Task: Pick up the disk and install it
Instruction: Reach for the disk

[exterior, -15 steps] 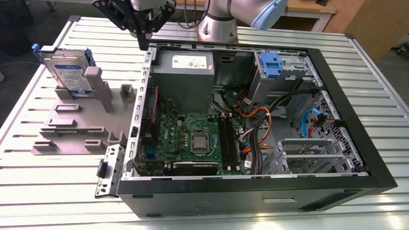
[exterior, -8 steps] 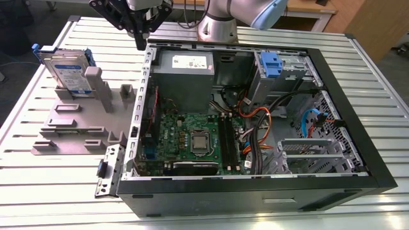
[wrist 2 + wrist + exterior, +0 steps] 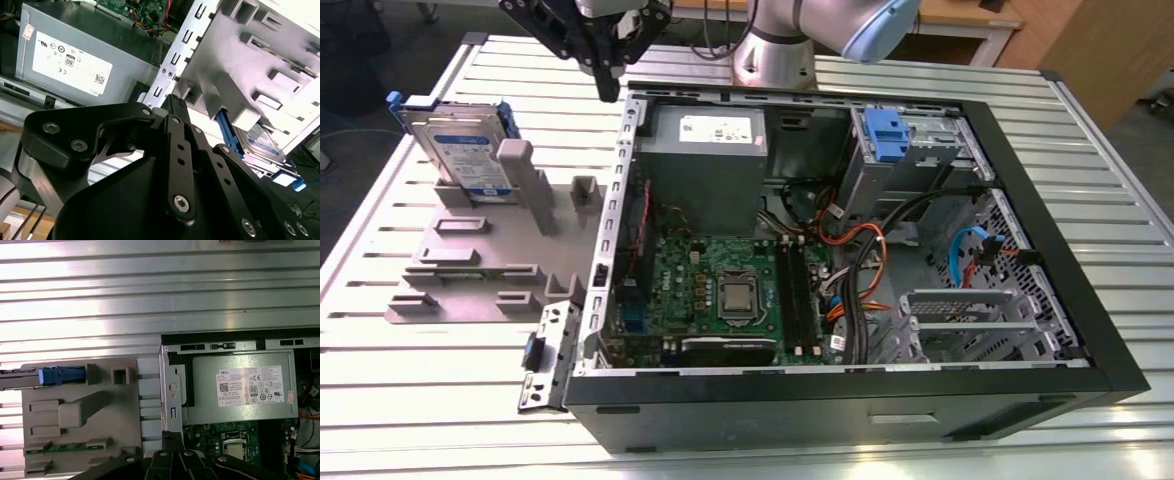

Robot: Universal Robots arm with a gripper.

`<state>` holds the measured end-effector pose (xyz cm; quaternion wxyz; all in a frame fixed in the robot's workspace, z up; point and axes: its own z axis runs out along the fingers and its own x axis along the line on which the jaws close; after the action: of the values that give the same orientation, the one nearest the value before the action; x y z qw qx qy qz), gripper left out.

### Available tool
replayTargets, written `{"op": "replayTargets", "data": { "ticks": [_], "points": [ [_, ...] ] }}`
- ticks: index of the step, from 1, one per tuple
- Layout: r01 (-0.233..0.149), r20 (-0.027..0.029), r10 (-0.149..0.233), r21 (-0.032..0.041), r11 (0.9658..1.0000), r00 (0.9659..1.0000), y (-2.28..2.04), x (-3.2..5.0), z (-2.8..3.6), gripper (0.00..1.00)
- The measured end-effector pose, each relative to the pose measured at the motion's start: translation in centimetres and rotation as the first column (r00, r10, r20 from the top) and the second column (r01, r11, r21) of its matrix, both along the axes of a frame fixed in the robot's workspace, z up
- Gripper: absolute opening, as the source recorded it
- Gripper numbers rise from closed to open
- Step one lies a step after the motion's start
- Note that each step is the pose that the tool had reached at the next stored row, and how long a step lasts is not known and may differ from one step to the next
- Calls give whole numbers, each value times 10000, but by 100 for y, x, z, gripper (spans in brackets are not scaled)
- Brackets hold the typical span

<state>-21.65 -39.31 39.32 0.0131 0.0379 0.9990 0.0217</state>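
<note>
The disk (image 3: 454, 150) stands on edge in a matte grey plastic fixture (image 3: 467, 270), at the exterior view's left on the ribbed aluminium table (image 3: 400, 380). It is a flat silver rectangle with a white-and-blue label and blue plastic side rails. The second wrist view catches its labelled face (image 3: 261, 141).

The black, angular gripper (image 3: 606, 92) hangs over the far left corner of the open black computer case (image 3: 1067, 250), apart from the disk. Its slim fingers are pressed together to a point and hold nothing, as both wrist views show (image 3: 172, 100) (image 3: 170, 436).

Inside the case are a boxy grey metal power supply (image 3: 704, 165) with a white sticker, a green motherboard (image 3: 720, 280), and farther right a tall blue clip (image 3: 887, 135).
</note>
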Motion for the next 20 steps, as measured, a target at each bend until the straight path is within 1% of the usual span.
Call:
{"op": "replayTargets", "data": {
  "ticks": [3,7,11,20],
  "points": [
    [0,0,0,-1,10000,10000,35,-18,0,11],
    [-1,0,1,-4,10000,10000,67,-47,-1,11],
    [0,-3,0,-4,10000,10000,79,-73,-2,11],
    [-1,-9,1,-5,10000,10000,81,-108,-3,11]
  ]
}}
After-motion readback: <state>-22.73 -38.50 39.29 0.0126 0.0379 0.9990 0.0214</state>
